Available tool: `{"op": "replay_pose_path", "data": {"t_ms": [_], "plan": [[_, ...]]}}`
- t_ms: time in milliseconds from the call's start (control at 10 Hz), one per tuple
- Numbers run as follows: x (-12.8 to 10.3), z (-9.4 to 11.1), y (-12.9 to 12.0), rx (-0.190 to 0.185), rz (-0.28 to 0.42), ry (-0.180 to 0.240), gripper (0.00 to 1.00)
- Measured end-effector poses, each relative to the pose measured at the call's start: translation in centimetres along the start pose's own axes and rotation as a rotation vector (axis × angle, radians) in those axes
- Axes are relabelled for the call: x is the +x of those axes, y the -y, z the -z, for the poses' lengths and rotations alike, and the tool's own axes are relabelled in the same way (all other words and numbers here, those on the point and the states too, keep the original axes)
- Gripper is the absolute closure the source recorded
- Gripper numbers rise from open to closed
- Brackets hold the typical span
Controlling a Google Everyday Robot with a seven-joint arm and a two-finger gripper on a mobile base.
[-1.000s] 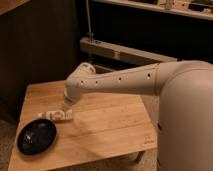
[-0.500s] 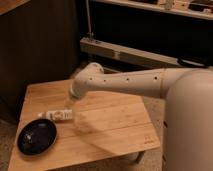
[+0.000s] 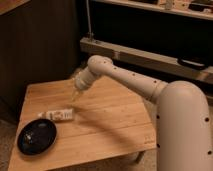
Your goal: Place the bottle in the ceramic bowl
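Note:
The small white bottle lies on its side on the wooden table, left of centre. The black ceramic bowl sits at the table's front left corner, just below and left of the bottle, with a small gap between them. Nothing shows inside the bowl. My gripper hangs at the end of the white arm, above the table, up and to the right of the bottle and apart from it. It holds nothing that I can see.
The robot's large white body fills the right side. A dark wall and a metal shelf rail stand behind the table. The table's front edge runs close to the bowl.
My gripper has drifted up and to the right, away from the bottle. The bottle and the bowl have stayed where they were.

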Motion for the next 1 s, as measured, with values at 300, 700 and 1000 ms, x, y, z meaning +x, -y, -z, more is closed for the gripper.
{"op": "replay_pose_path", "data": {"t_ms": [300,700,1000], "plan": [[-1.6,-2.7,-3.2,-0.043,-0.037,-0.036,0.35],[-0.1,-4.9,-6.2,-0.03,-0.107,-0.077,0.35],[1.1,-7.1,-6.3,-0.008,-0.109,-0.07,0.35]]}}
